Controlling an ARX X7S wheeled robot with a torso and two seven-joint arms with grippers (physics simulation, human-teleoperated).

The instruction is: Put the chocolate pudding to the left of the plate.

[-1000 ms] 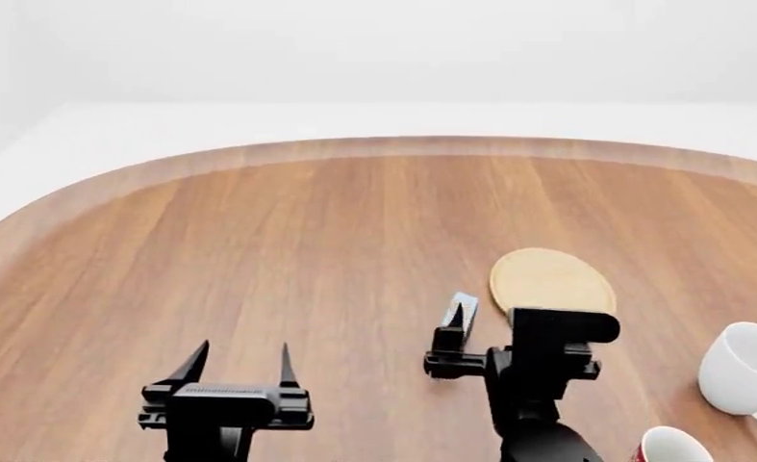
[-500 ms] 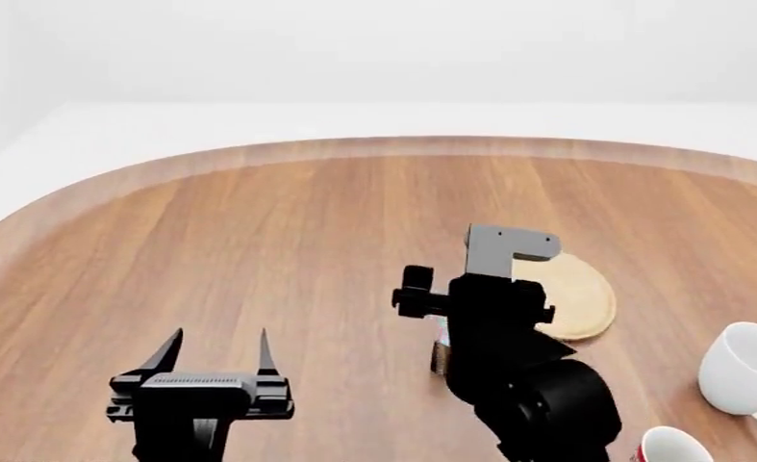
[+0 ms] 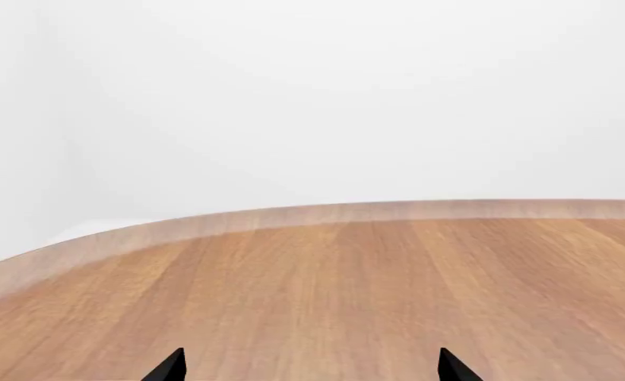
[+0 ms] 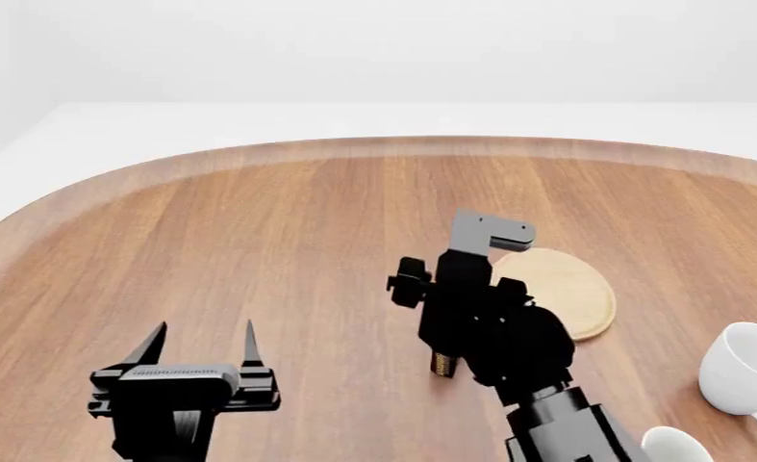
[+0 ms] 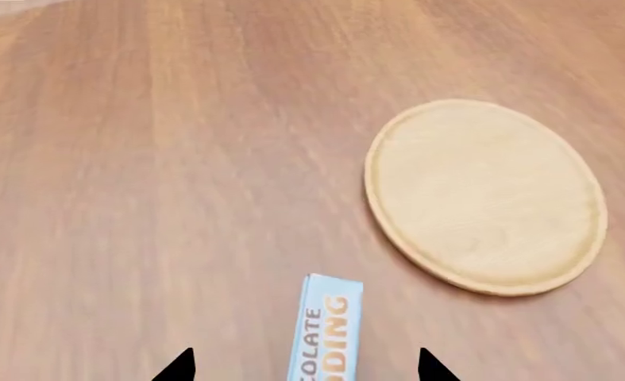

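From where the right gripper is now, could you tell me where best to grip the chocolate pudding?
Probably across the two broad faces of the chocolate pudding, coming straight from above. It stands on edge, thin side up, between the open tips of the right gripper, apart from the plate.

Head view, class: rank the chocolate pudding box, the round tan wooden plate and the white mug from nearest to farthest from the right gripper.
1. Chocolate pudding box, between the open right gripper tips.
2. Round tan wooden plate, just beyond, to the right.
3. White mug, far right at the table edge.

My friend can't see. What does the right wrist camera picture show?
A thin chocolate pudding box sits on the wooden table, between the open right gripper tips. The round tan plate lies apart from it, empty.
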